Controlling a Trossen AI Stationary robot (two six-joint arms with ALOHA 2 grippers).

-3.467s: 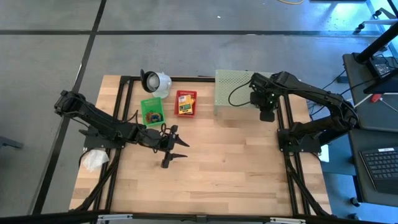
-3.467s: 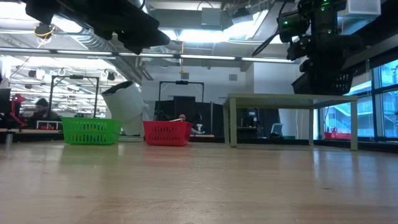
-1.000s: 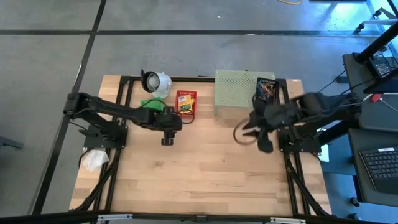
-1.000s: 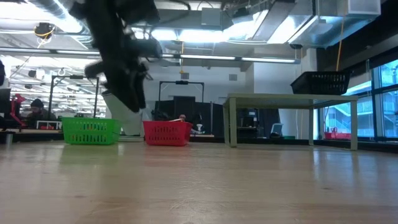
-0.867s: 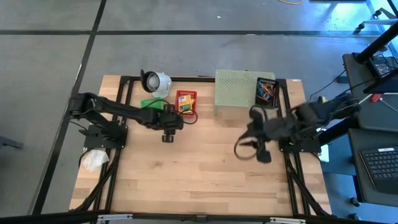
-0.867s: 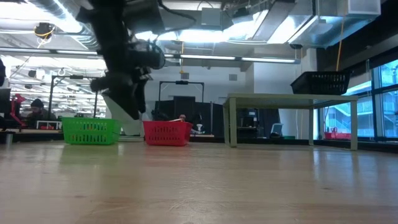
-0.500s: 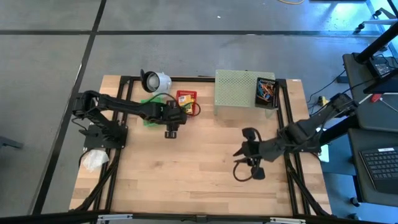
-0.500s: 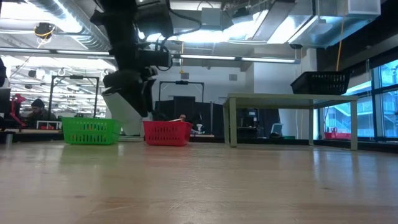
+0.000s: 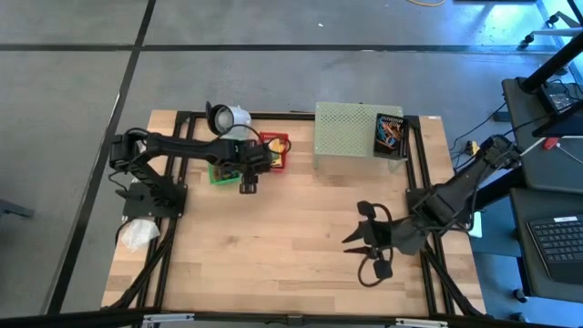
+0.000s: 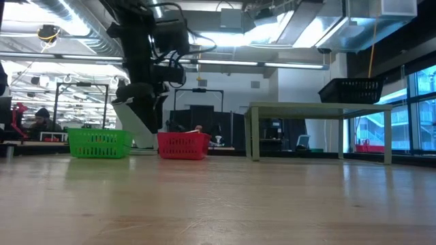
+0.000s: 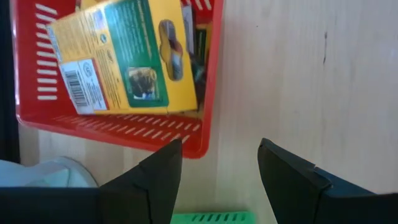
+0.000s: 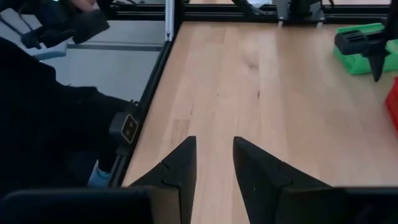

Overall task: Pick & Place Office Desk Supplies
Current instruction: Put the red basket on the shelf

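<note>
Ref. landmark: red basket [image 9: 274, 149], at the table's [image 9: 301, 237] far edge.

Left gripper [image 9: 248, 176]: hovers just beside the red basket, on its near side, over the gap between it and the green basket [image 9: 221, 170]. In the left wrist view the fingers [image 11: 155, 180] stand wide apart, nothing between them; the red basket's near rim [image 11: 112, 124] lies just beyond the fingertips.

Task item: yellow-and-green crayon box [image 11: 118, 59] lies flat inside the red basket, tilted w.r.t. the basket walls, barcode side up. Not touched by the gripper; it sits ahead of the fingertips, apart from them. A second dark item shows under the box edge; too hidden to identify.

Green basket: directly adjacent to the red basket, on the left-arm side. Contents mostly covered by the arm.

Right gripper [image 9: 364, 246]: well apart from the red basket, toward the table's near right, high over bare wood. Fingers [image 12: 177, 168] set narrow, a small gap between, holding nothing.

Pale green shelf [image 9: 346, 137]: right of the red basket, w/ a black basket of items on top.
</note>
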